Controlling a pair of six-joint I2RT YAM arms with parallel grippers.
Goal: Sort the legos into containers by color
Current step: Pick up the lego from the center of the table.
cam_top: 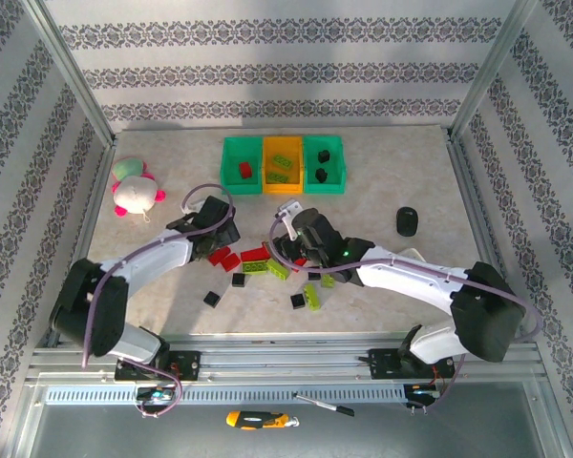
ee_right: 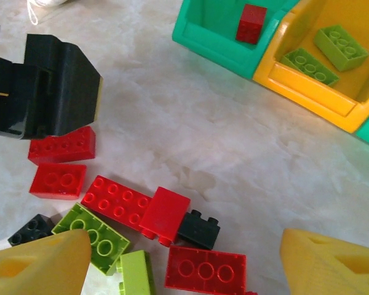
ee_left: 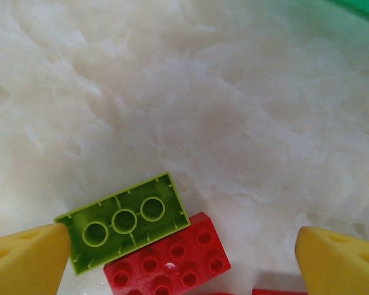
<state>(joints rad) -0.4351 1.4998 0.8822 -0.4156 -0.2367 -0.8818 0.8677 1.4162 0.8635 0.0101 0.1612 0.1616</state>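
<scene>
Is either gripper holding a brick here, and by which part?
Nothing is held. The left gripper is open above a lime green brick and a red brick; the right gripper is open above loose bricks.

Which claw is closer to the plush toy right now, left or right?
Left. The left claw hangs to the right of the plush toy, slightly nearer the arm bases. The right claw is farther right still, past the left one, above the scattered legos.
</scene>
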